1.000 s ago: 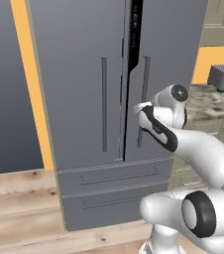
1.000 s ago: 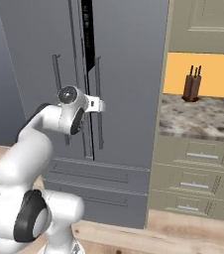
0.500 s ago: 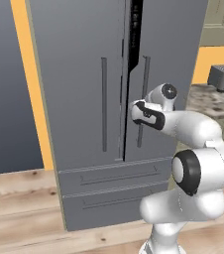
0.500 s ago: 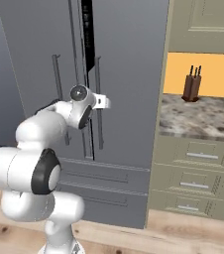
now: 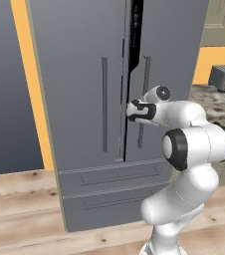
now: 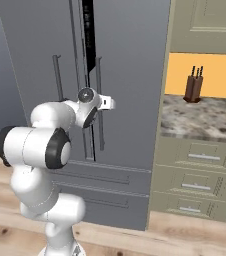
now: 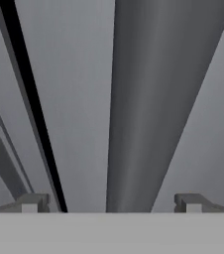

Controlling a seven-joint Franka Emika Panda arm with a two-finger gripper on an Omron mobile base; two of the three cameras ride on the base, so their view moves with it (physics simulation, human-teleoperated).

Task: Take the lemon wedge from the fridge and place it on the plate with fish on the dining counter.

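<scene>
The fridge (image 5: pixel 84 99) is seen front-on, tall & dark grey, w/ its top cut off by the frame in both base views. The right door is seen shut: a narrow black panel (image 5: pixel 136 30) runs down the door's edge near the top, and nothing of the interior can be made out. The gripper (image 5: pixel 132 110) is held at the right door's handle (image 5: pixel 143 94), approx. mid-height of the door; in the left base view its tips are partly masked by the hand's own dark body, so contact can't be confirmed there. In the right base view the gripper (image 6: pixel 106 104) is seen just beside the same handle (image 6: pixel 99 100), w/ the wrist and forearm covering part of the door seam. In the hand view the handle (image 7: pixel 148 99) is shown as a broad grey bar running up between the two fingertips (image 7: pixel 32 202), which are spread wide apart w/ the bar in the gap; neither tip is seen pressed against it. The two bottom drawers (image 5: pixel 114 189) are partly hidden by the arm's lower links. To the right a stone counter (image 6: pixel 205 117) carries a knife block (image 6: pixel 193 87), and a toaster (image 5: pixel 223 77) is cut off at the frame edge.
</scene>
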